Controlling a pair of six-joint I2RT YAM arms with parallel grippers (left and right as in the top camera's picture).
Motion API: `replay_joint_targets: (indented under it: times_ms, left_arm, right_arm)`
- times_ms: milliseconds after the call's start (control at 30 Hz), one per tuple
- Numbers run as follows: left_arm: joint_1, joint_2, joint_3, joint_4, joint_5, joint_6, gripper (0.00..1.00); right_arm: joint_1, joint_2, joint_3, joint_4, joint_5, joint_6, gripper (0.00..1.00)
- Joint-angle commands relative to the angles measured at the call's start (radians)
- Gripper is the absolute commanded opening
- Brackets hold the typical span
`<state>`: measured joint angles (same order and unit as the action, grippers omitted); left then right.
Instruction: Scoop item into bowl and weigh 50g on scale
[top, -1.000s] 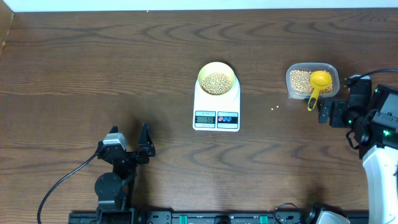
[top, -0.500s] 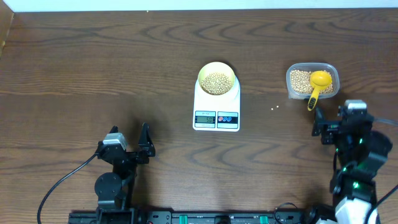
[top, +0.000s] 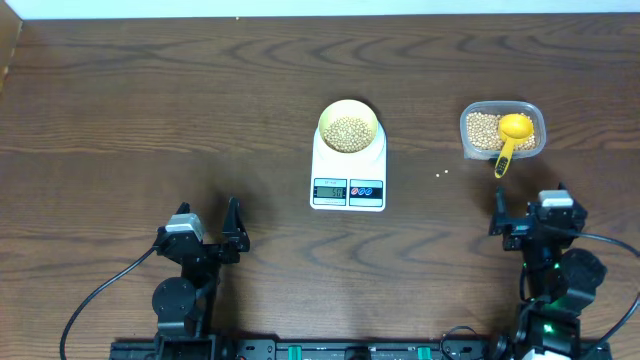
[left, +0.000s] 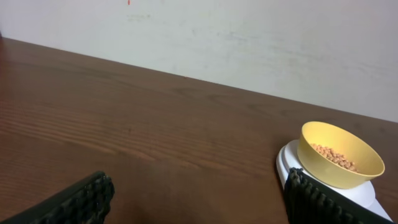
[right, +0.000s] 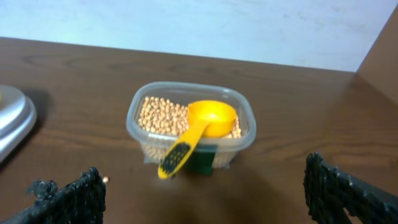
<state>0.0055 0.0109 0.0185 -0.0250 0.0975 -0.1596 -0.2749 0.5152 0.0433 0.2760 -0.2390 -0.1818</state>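
The pale yellow bowl (top: 323, 122) stands on the white scale (top: 348, 175) at mid-table, partly filled with beans (top: 348, 132). In the left wrist view the bowl (left: 339, 155) and scale (left: 289, 165) sit at far right. More beans fill a clear tub (top: 465, 130), and a yellow scoop (top: 512, 135) rests in it with its handle over the front rim. My right gripper (top: 528, 203) stands open near the table's front, well short of the tub (right: 140, 140) and scoop (right: 208, 121). At front left my left gripper (top: 210, 212) is open and holds nothing.
Two stray beans lie on the wood between scale and tub, one also seen near my right gripper's left finger (right: 104, 179). The scale's edge (right: 12, 118) shows at left in the right wrist view. A pale wall bounds the far edge.
My right arm has drawn back from beside the tub toward the table's front edge, its jaws open throughout. The left arm, bowl, scale and scoop have not moved.
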Motion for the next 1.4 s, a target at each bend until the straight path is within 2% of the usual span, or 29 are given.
replay_joint_targets:
  times_ms: [0, 233, 700, 1367]
  left_arm:
    - [0.005, -0.006, -0.014, -0.039, 0.006, 0.008, 0.89]
    - [0.005, -0.006, -0.014, -0.039, 0.006, 0.008, 0.89]
    - [0.005, -0.006, -0.014, -0.039, 0.006, 0.008, 0.89]
    - [0.005, -0.006, -0.014, -0.039, 0.006, 0.008, 0.9]
  right_arm:
    - [0.024, -0.056, -0.039, -0.01, 0.081, 0.04, 0.99]
    - [0.087, -0.158, -0.038, -0.089, 0.18, 0.059, 0.99]
    - [0.106, -0.315, -0.038, -0.345, 0.188, 0.086, 0.99]
    - [0.147, -0.494, -0.038, -0.352, 0.214, 0.091, 0.99]
